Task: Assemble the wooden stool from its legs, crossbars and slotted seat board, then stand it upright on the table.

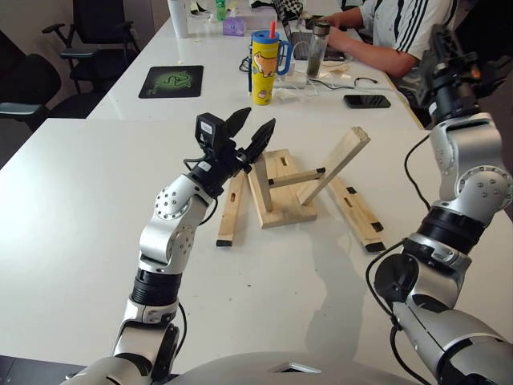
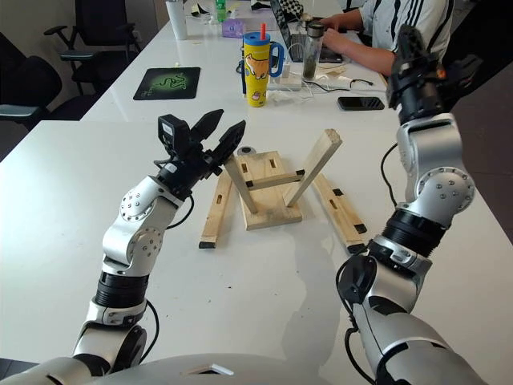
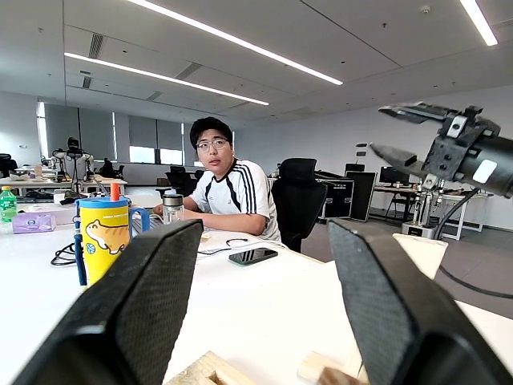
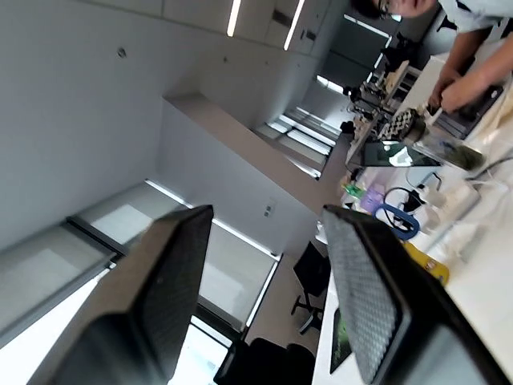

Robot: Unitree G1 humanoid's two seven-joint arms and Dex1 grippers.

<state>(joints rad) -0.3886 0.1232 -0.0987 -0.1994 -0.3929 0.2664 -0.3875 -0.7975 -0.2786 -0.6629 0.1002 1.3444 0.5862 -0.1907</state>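
White table [image 1: 64,200]: half-built stool [image 1: 287,207], 9 o'clock edge hidden behind left gripper [image 1: 260,117], spread wide; right gripper [image 4: 266,212] raised at 2 o'clock, also wide.

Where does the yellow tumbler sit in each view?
Left eye: yellow tumbler on the far table, beyond the stool parts.
Right eye: same place.
Left wrist: past one finger, on that table.
Right wrist: apparently the yellow-and-blue shape past a finger.
Shared landmark: black phone lying near it.

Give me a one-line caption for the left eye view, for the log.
Open left gripper hovers near the partly assembled stool lying on the white table.
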